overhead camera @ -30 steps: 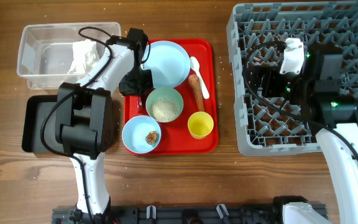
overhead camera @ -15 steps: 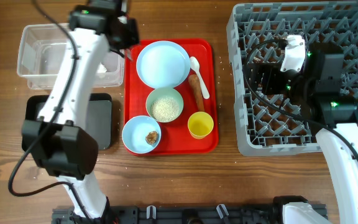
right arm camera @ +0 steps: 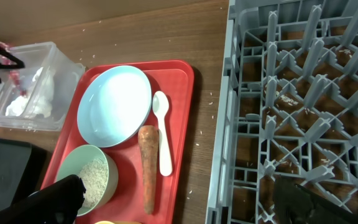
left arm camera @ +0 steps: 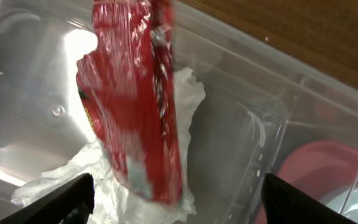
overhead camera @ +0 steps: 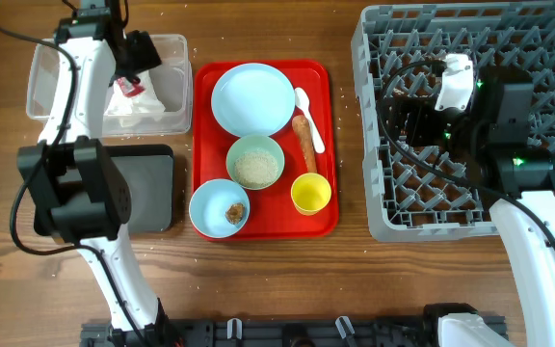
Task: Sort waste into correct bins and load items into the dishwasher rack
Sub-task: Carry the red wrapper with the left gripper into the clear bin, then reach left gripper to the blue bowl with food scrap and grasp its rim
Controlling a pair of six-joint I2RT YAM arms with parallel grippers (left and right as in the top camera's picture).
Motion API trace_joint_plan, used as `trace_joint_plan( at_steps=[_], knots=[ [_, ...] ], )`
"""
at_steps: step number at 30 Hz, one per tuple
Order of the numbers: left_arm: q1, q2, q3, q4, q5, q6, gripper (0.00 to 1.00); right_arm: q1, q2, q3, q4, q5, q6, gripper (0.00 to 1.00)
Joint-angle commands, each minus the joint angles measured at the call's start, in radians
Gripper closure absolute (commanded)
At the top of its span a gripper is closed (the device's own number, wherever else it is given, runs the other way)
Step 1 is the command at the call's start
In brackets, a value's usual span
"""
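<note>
— Where is the red wrapper (left arm camera: pixel 138 99)?

— Over the clear tub (left arm camera: pixel 272 93), upright and blurred. The crumpled white napkin (left arm camera: pixel 188 96) lies under and behind it. From overhead, the wrapper shows as a red scrap inside the tub's walls.

— Is the left claw (left arm camera: pixel 179 208) gripping it?

— No. Its jaws stand wide. The two fingers (left arm camera: pixel 64 199) sit at either edge of the wrist view, and the wrapper touches neither.

— And around the tub?

— Just beside it, the red tray (overhead camera: pixel 270 214) carries the pale blue plate (overhead camera: pixel 252 99). The white spoon (overhead camera: pixel 308 114) and the carrot stick (overhead camera: pixel 304 143) lie side by side on it. It also holds the green bowl (overhead camera: pixel 254 162) with rice, the blue bowl (overhead camera: pixel 215 204) with a brown lump (overhead camera: pixel 235 212), and the yellow cup (overhead camera: pixel 311 193). In the overhead view the black tray (overhead camera: pixel 154 193) lies below the tub, partly under the left arm.

— The right claw (right arm camera: pixel 185 211)?

— Wide too, holding nothing. It is above the left part of the grey rack (overhead camera: pixel 547 58), which stands on the worktop (overhead camera: pixel 355 289) well apart from the tub.
</note>
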Motion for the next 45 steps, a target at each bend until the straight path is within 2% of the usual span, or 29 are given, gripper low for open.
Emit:
trace_joint_plan(
  at_steps=[1, 9, 17, 30, 38, 45],
  knots=[
    [-0.003, 0.004, -0.002, 0.001, 0.033, -0.031, 0.1, -0.002, 0.01, 0.012, 0.006, 0.006, 0.032, 0.0],
    [-0.003, -0.021, -0.002, 0.003, 0.176, -0.034, 0.07, -0.002, 0.01, 0.012, 0.01, 0.006, 0.028, 0.0],
    [-0.004, -0.142, -0.002, -0.042, 0.206, -0.052, 0.06, -0.002, 0.01, 0.012, 0.016, 0.006, 0.028, 0.0],
    [-0.071, -0.201, -0.002, -0.129, 0.256, -0.048, 0.07, -0.002, 0.009, 0.012, 0.016, 0.006, 0.028, 0.0],
    [-0.158, -0.26, -0.002, -0.18, 0.256, -0.02, 0.07, -0.002, 0.009, 0.012, 0.017, -0.011, 0.029, 0.0],
    [-0.232, -0.273, -0.002, -0.282, 0.257, 0.082, 0.07, -0.002, 0.009, 0.012, 0.018, -0.017, 0.029, 0.0]
  ],
)
